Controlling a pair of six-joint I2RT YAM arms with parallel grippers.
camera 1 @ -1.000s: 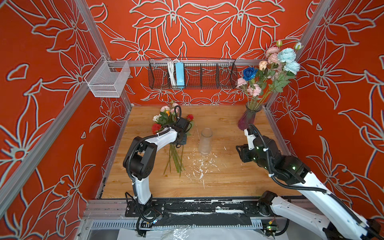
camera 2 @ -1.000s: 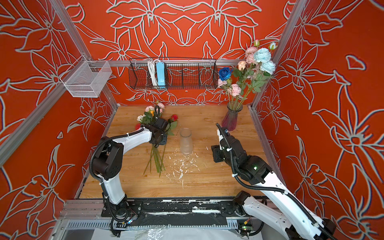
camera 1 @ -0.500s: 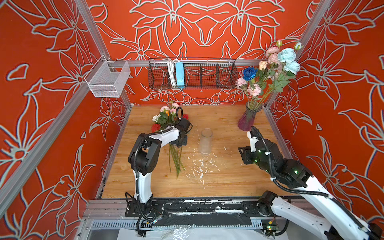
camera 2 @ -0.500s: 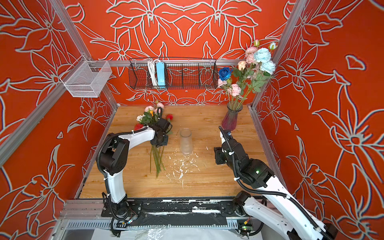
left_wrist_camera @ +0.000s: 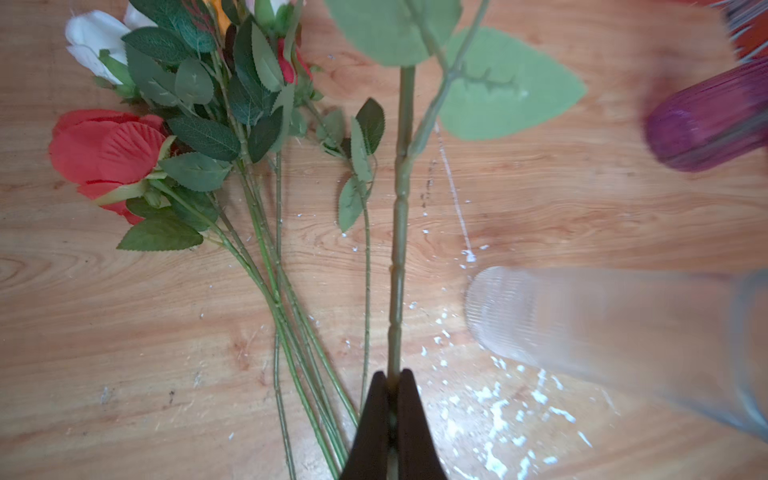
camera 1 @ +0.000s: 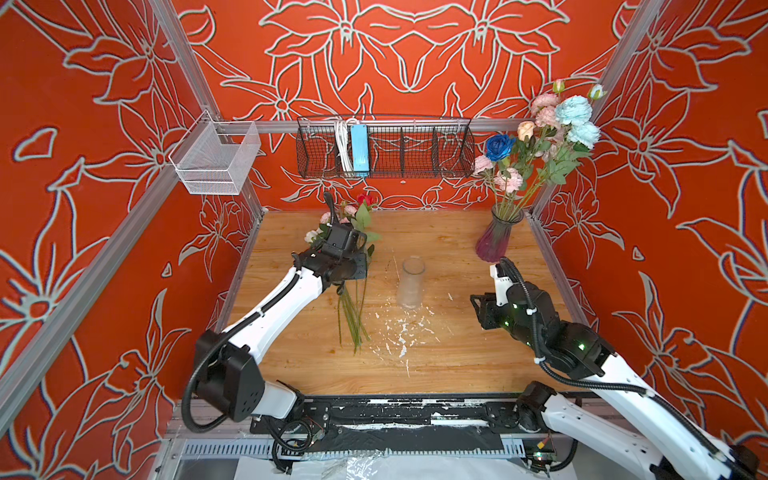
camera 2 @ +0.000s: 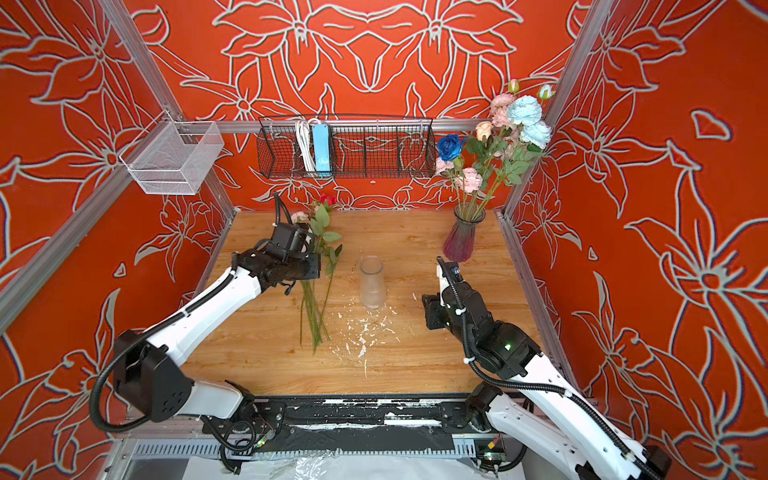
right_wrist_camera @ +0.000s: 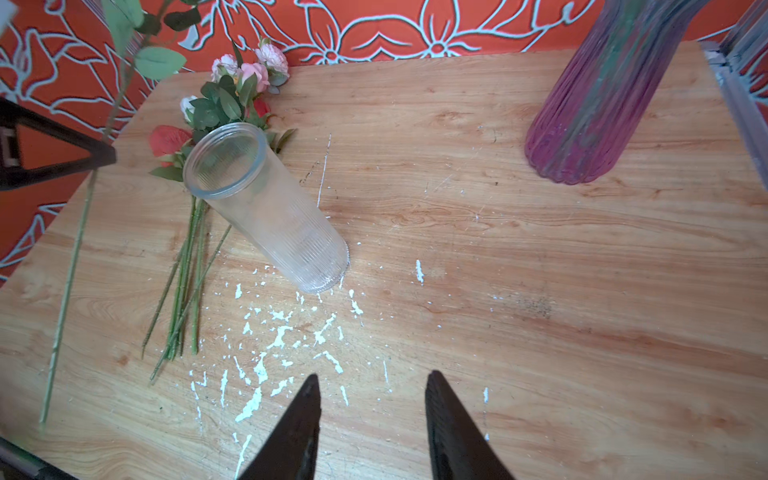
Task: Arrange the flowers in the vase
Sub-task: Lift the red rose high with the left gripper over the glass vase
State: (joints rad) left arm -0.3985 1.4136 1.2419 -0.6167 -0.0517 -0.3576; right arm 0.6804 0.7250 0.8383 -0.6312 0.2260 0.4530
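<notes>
- Left claw [left_wrist_camera: 390, 379] is closed tight on one green stem [left_wrist_camera: 400, 232]. The stem runs out past the tips and has broad leaves further up.
- Below this stem, the loose flowers [left_wrist_camera: 249, 178] lie in a bundle on the bench [left_wrist_camera: 582, 216]. Their stems are together, with a red rose [left_wrist_camera: 108, 149] and a white bloom [left_wrist_camera: 93, 37] at the outer side.
- Near the bundle, toward the middle of the bench, the clear vase [camera 1: 410, 282] stands upright and empty. White flecks [camera 1: 399, 332] are scattered on the wood in front of it.
- Right claw [right_wrist_camera: 372, 380] is partly open and holds nothing. It hangs over bare bench, apart from the clear vase.
- Purple vase [camera 1: 496, 241] stands in the far right corner of the bench. It carries a bouquet [camera 1: 544, 118] of pink, light blue and dark blue blooms.
</notes>
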